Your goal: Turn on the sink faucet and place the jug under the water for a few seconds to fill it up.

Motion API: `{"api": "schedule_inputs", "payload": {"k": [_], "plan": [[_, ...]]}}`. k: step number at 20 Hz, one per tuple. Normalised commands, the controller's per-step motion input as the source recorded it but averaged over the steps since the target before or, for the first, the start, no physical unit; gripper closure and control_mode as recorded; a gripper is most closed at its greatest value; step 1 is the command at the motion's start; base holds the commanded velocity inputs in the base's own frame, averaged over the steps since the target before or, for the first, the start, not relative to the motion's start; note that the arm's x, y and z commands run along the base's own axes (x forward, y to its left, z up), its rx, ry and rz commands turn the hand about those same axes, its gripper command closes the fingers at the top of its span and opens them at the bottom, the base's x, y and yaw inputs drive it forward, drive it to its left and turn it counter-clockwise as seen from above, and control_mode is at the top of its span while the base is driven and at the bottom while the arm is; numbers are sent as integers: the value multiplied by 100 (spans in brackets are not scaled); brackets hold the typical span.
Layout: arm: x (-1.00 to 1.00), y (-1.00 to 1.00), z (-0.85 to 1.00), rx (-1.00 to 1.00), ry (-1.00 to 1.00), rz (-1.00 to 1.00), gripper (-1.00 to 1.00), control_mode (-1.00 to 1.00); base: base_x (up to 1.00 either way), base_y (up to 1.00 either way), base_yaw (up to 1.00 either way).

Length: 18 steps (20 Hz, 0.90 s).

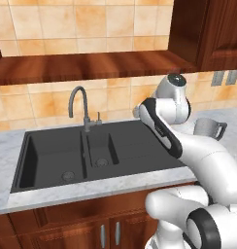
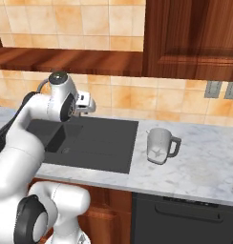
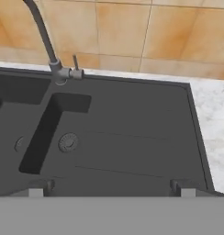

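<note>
Nearest us, the tool (image 3: 109,187) hangs over the front of the sink (image 3: 132,137), its two dark fingertips (image 3: 178,187) set wide apart with nothing between them. Under it we see the sink's flat ribbed drainboard. The small bowl with its round drain sits just beyond and to one side, the large bowl further over.

We see the sink faucet (image 1: 79,104) standing at the sink's back edge, between the two bowls (gooseneck arching toward the large bowl, little lever upright beside its base). No stream shows at the spout.

The jug (image 2: 159,146) stands upright on the marble surface (image 2: 204,167) to the right of the sink, well apart from the tool, close to the sink's right rim but not touching it. Its loop handle points away from the sink; a pale mark shows on its front. From the left base view we catch the jug (image 1: 208,127) behind the arm's forearm.

Behind the sink, tan wall tiles (image 1: 115,92); below it, wood cabinet doors (image 1: 91,228).
</note>
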Motion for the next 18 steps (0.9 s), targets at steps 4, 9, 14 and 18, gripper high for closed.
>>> {"api": "schedule_inputs", "payload": {"k": [4, 9, 14, 18], "plan": [[22, 49, -29, 6, -46, 14, -100, -100, 0, 0, 0], [13, 30, -15, 8, -34, 15, -100, -100, 0, 0, 0], [24, 0, -6, 1, -33, 15, -100, -100, 0, 0, 0], [31, 1, 0, 0, -31, 7, -100, -100, 0, 0, 0]]}}
